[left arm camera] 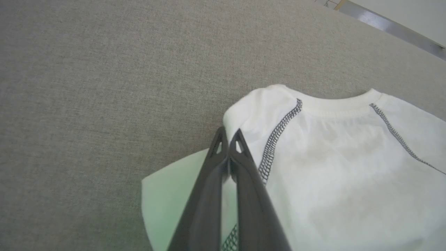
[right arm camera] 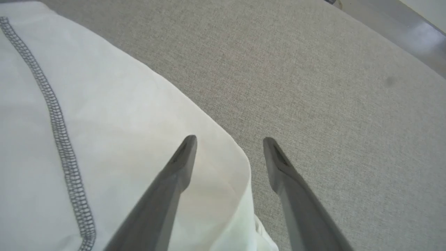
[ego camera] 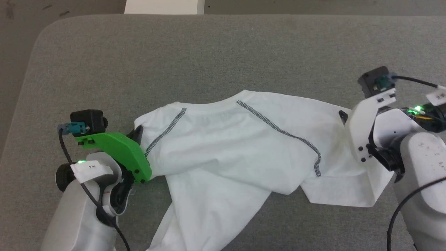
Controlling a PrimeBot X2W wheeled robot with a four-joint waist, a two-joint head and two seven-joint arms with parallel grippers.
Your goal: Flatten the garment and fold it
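Observation:
The white garment [ego camera: 226, 146] with dark zigzag seams lies crumpled across the grey padded surface [ego camera: 209, 59], one part trailing toward the near edge. My left gripper [ego camera: 138, 133] sits at the garment's left end. In the left wrist view its fingers [left arm camera: 228, 139] are pressed together at the shoulder edge of the garment [left arm camera: 348, 167], shut on the fabric. My right gripper [ego camera: 343, 116] is at the garment's right end. There it stands open [right arm camera: 230, 140], one finger over the garment [right arm camera: 104, 104] and the other over bare surface, straddling the hem.
The grey surface has a rounded far-left corner [ego camera: 52, 28], with floor beyond it. A white box-like object [ego camera: 163, 6] stands past the far edge. Bare padding stretches behind the garment.

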